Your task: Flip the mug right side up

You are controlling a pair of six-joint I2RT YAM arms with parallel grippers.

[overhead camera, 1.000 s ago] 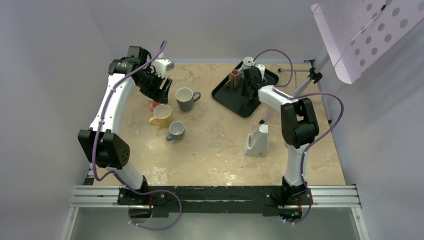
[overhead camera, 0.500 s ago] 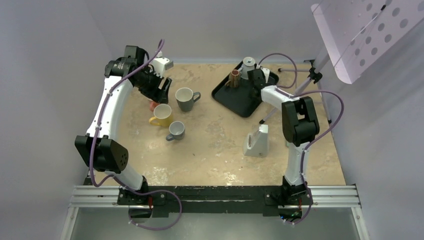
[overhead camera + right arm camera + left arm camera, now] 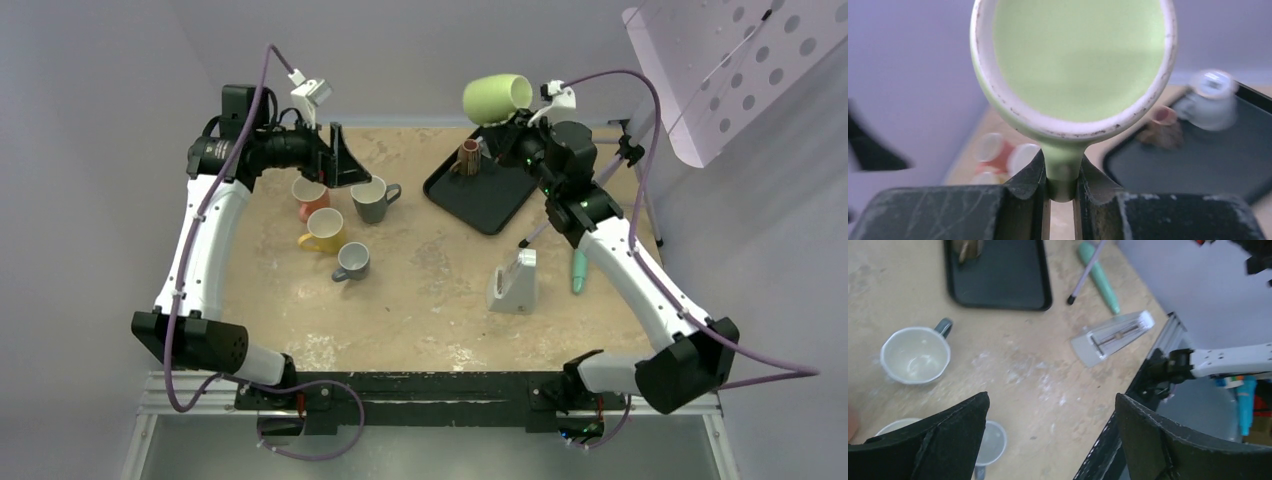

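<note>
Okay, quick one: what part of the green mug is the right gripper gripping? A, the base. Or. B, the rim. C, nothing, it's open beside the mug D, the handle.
D: in the right wrist view the right gripper is pinched shut on the handle of the green mug, whose base faces that camera.
</note>
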